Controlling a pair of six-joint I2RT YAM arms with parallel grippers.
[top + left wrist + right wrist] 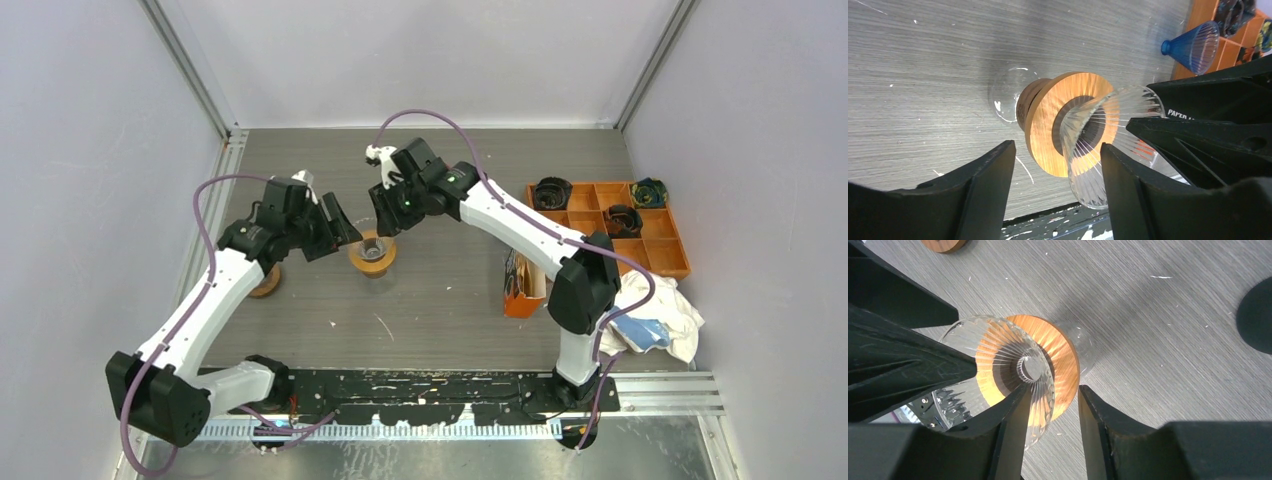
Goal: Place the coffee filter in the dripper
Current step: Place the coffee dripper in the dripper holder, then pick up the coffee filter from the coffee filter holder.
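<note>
The dripper (372, 248) stands mid-table on its wooden collar (1048, 125), no coffee filter visible inside; left gripper (1057, 147) and right gripper (1055, 389) both released, jaws parted astride its rim, presumably to steady it; filter box (522, 285) stands right

We see a dripper (1013, 375) of clear, glossy, ribbed glass with a smooth, grained wooden collar (1048, 125), on a matt grey streaked counter (923, 75). The left hand (1057, 150) and right hand (1054, 390) are matt black plastic.
</note>
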